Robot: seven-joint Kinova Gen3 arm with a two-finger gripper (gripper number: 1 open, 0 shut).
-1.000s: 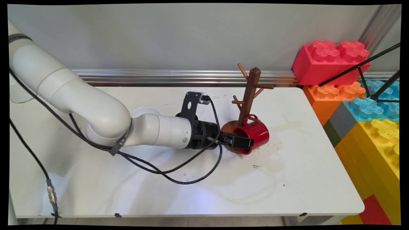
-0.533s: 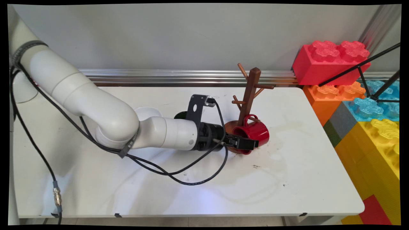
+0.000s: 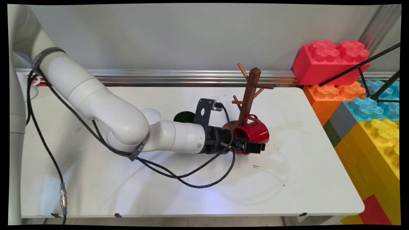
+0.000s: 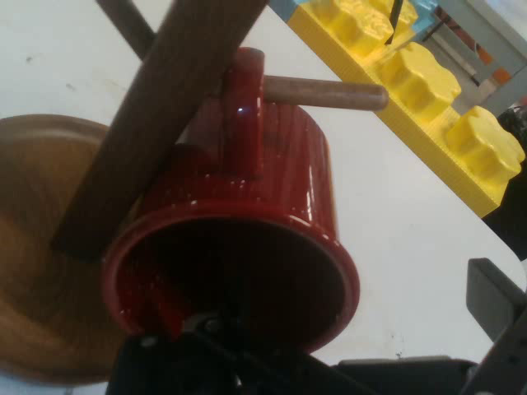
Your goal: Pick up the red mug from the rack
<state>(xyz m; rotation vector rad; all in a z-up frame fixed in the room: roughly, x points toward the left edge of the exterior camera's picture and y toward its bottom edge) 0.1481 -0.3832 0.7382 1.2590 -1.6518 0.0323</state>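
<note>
One white shallow bowl (image 3: 150,114) and a dark green round dish (image 3: 183,117) lie at nine o'clock of the black two-finger gripper (image 3: 255,147). Its fingers are open at the red ceramic mug's (image 3: 252,132) rim. The mug hangs by its handle on a peg of the brown wooden mug tree (image 3: 248,95), at twelve o'clock of the gripper.

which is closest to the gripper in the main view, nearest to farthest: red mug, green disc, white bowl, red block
1. red mug: right at the gripper, hanging on the wooden mug tree.
2. green disc: behind the wrist, toward the wall.
3. white bowl: farther along the arm, beyond the disc.
4. red block: far corner, off the table, atop the stack.
</note>
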